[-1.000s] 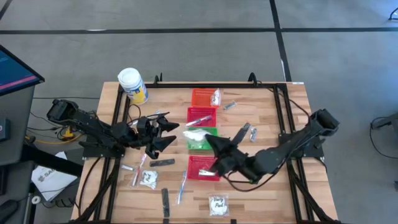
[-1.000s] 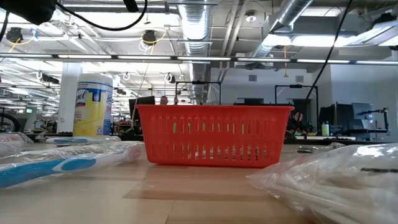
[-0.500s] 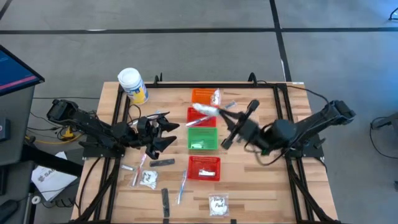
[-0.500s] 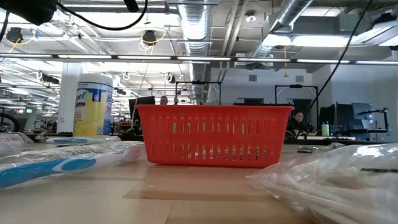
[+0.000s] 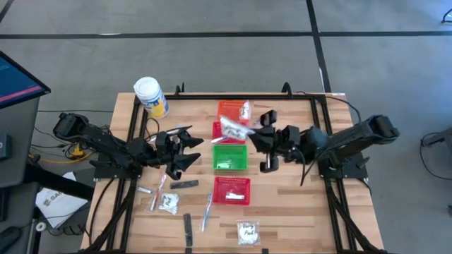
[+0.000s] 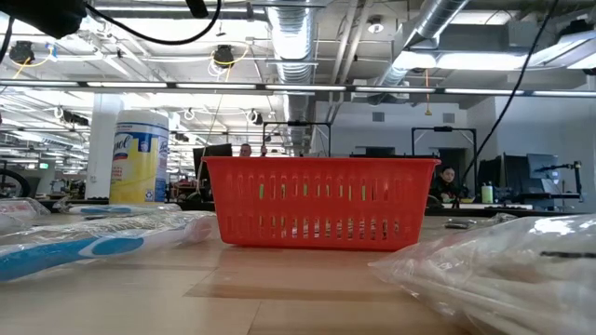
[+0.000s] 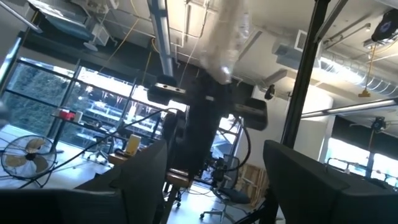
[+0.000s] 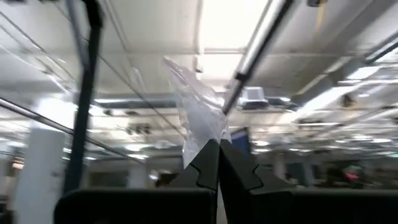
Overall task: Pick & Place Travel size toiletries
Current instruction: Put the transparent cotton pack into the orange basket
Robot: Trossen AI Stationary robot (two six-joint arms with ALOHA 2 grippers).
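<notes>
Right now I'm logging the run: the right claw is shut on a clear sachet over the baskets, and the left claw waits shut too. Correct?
One slip: the left claw waits open, its fingers spread wide in the left wrist view. The right claw is indeed shut on the clear sachet, over the baskets.

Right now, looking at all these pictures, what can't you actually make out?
- Print on the clear sachet held by the right end effector: unreadable, backlit in the right wrist view, too small from above.
- Contents of the nearest red basket: its wall hides them in the low view.
- Sachet at the table's front edge: lettering too small in the high view.
- Left end effector: open, holding nothing.
</notes>
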